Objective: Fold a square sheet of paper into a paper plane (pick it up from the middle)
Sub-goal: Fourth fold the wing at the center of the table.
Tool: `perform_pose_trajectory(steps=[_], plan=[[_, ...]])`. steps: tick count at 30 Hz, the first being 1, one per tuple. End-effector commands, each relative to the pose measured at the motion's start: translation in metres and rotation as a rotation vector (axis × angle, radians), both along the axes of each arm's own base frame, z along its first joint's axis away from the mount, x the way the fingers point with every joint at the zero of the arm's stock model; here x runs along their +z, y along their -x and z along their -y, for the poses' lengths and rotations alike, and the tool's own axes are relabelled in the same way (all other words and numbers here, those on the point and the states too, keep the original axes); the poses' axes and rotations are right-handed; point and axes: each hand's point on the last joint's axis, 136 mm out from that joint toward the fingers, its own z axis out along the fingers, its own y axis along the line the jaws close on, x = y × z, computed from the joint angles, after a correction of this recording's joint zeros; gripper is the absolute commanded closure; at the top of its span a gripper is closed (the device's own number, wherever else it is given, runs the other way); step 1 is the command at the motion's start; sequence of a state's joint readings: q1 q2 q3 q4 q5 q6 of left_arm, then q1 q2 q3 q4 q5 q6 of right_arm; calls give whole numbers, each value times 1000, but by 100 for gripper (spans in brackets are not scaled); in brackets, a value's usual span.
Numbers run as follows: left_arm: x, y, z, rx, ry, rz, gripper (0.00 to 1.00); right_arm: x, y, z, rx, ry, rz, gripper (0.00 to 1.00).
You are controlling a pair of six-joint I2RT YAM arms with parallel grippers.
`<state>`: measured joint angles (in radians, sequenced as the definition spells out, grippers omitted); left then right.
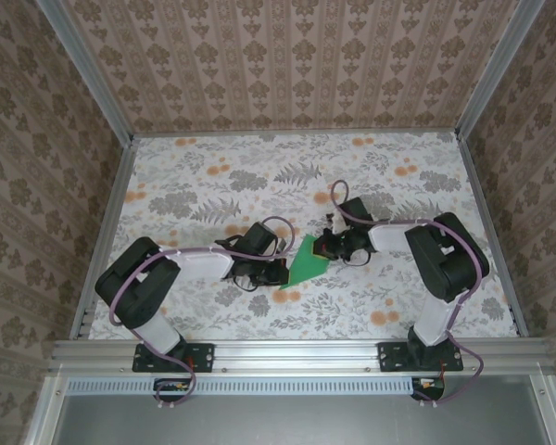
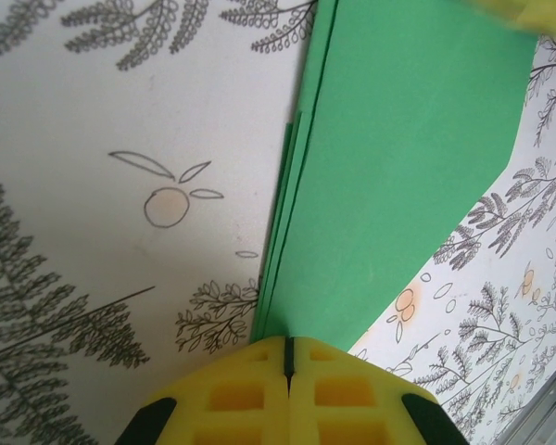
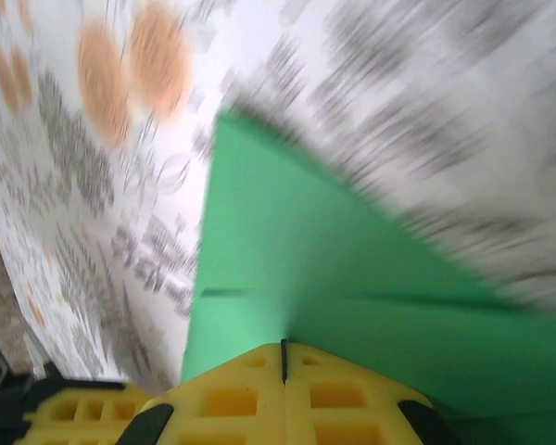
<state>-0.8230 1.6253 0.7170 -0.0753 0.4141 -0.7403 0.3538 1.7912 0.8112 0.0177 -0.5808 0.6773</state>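
Grey-and-orange floral cloth (image 1: 259, 167) covered the table, which was enclosed by patterned wall panels (image 1: 287, 65) and fronted by an aluminium frame (image 1: 296, 353). One folded green paper (image 1: 308, 262) sat mid-table. Two grippers held it: the left gripper (image 2: 287, 345) and right gripper (image 3: 284, 350) each pinched an edge, fingers pressed together.
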Motion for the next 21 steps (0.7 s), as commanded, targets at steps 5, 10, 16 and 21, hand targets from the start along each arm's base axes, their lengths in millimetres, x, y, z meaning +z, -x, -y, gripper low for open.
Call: perform_pose_trajectory(steps=[5,10,16,21], plan=[[-24,16,-30,8,-125,-64,100,-11,-28,61,-145,147,9,95],[-23,13,-25,5,-106,-51,100,32,-28,49,-149,90,99,94],[-19,9,-19,-6,-84,-33,100,38,6,-7,-45,29,93,94],[-18,8,-18,-6,-82,-28,100,25,28,-47,28,-16,44,94]])
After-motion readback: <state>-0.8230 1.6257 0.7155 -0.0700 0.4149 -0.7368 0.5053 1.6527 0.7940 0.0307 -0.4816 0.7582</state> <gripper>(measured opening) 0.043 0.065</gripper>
